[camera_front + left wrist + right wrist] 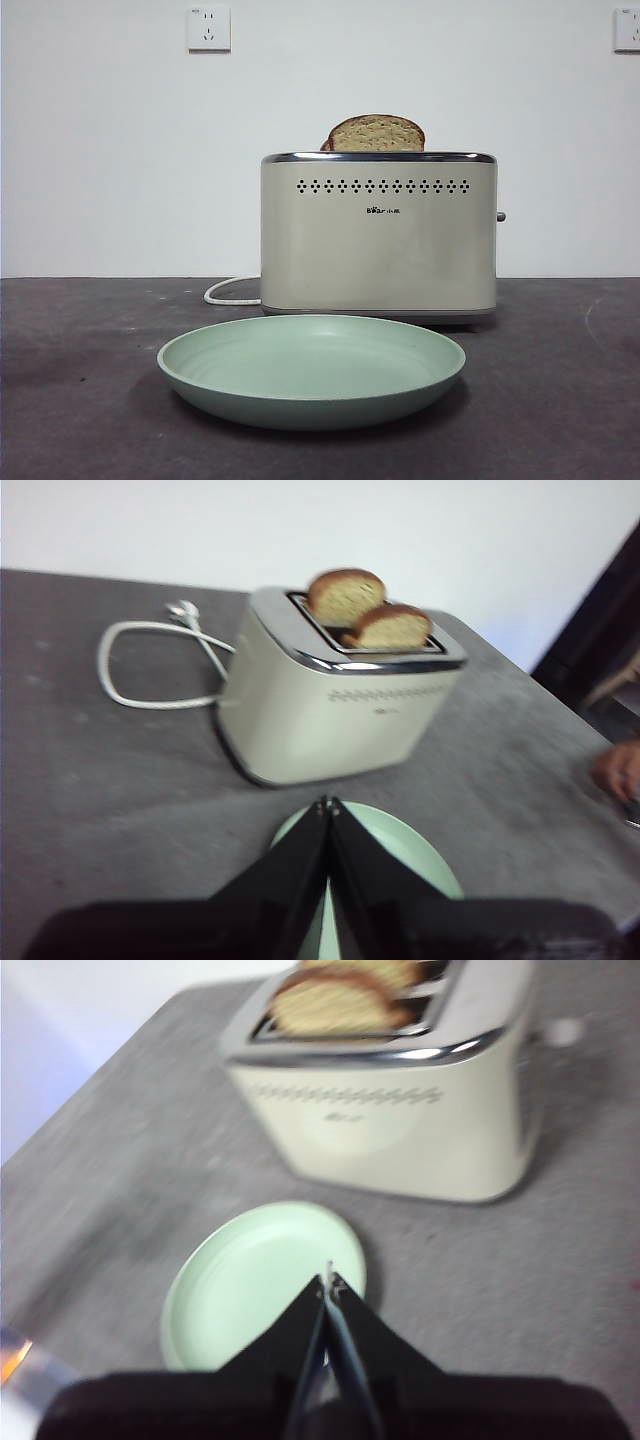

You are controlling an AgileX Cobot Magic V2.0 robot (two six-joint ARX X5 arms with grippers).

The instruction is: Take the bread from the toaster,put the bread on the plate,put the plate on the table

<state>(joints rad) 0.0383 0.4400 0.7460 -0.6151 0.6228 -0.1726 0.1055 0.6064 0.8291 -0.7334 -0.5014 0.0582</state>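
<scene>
Two clenched grippers, left (328,802) and right (328,1278), hover off to the sides of my plate (310,372), toaster (378,235) with bread (376,133) at twelve o'clock.

small dark logo on the toaster (378,232) front, too tiny to read; no other text

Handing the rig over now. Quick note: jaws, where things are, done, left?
Left gripper: jaws shut, empty, hovering off to the side of the plate.
Right gripper: jaws shut, empty, also off to the side of the plate.
Bread sits in the toaster, top poking out; a second slice is in the other slot.
Plate rests on the table in front of the toaster, nothing on it.
Done: nothing yet.
Left: pull the bread, set it on the plate, place the plate.
</scene>
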